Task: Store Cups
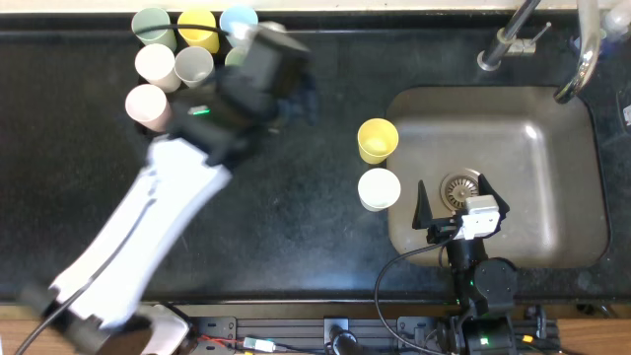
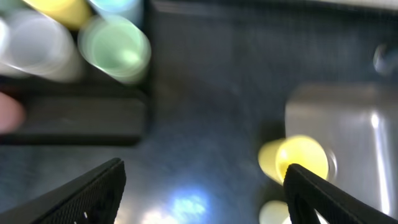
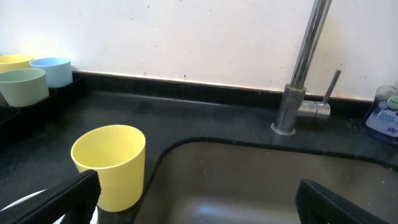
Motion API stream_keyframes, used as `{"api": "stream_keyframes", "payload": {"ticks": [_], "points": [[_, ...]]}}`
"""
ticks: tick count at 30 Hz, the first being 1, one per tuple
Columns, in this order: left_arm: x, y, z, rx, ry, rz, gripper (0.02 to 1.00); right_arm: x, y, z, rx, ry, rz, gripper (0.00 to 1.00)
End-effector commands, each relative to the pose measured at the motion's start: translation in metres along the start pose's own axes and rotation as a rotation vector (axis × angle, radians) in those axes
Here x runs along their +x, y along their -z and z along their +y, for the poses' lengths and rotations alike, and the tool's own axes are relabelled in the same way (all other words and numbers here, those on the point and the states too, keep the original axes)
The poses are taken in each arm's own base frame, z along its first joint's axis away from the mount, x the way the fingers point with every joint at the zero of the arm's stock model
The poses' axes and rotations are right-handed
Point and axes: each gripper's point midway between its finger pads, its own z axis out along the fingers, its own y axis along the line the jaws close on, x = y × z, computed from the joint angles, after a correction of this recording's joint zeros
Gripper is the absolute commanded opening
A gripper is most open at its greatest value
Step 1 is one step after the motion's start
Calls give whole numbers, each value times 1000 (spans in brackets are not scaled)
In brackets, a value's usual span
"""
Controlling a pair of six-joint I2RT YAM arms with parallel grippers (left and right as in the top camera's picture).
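Several cups stand packed on a black rack (image 2: 74,118) at the counter's back left: a yellow cup (image 1: 197,27), a blue cup (image 1: 239,20), a grey cup (image 1: 194,64), a pink cup (image 1: 148,104) and a green cup (image 2: 115,50). My left gripper (image 1: 268,54) hovers open and empty just right of the rack, also seen in the left wrist view (image 2: 205,199). A loose yellow cup (image 1: 378,138) and a loose white cup (image 1: 379,187) stand upright on the sink's left rim. My right gripper (image 1: 455,197) rests open and empty over the sink, next to that yellow cup (image 3: 112,165).
The steel sink (image 1: 552,128) takes up the right side, with a faucet (image 3: 305,68) behind it and a soap bottle (image 3: 385,118) at the far right. Dark counter (image 1: 325,247) stretches between the rack and the sink.
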Motion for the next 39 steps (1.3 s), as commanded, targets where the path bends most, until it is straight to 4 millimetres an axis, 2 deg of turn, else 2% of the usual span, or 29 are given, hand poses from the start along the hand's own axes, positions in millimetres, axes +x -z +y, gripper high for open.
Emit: {"api": "stream_keyframes", "payload": {"ticks": [1, 6, 11, 15, 19, 22, 29, 32, 34, 39], "points": [[28, -38, -41, 13, 35, 115, 840, 3, 0, -1, 4, 0, -1, 998], [67, -88, -67, 26, -2, 273, 836, 3, 0, -1, 4, 0, -1, 998], [90, -126, -79, 45, -6, 352, 836, 3, 0, -1, 4, 0, -1, 996], [91, -143, -86, 62, -3, 343, 825, 3, 0, -1, 4, 0, -1, 998], [87, -149, -90, 75, 0, 318, 715, 3, 0, -1, 4, 0, -1, 998], [88, -154, -91, 75, 0, 319, 702, 3, 0, -1, 4, 0, -1, 996], [104, -165, -89, 61, -11, 370, 472, 3, 0, -1, 4, 0, -1, 998], [104, -165, -89, 61, -15, 370, 255, 3, 0, -1, 4, 0, -1, 998], [104, -165, -90, 67, -13, 371, 58, 3, 0, -1, 4, 0, -1, 998], [96, -157, -93, 85, -14, 346, 34, 3, 0, -1, 4, 0, -1, 993]]}}
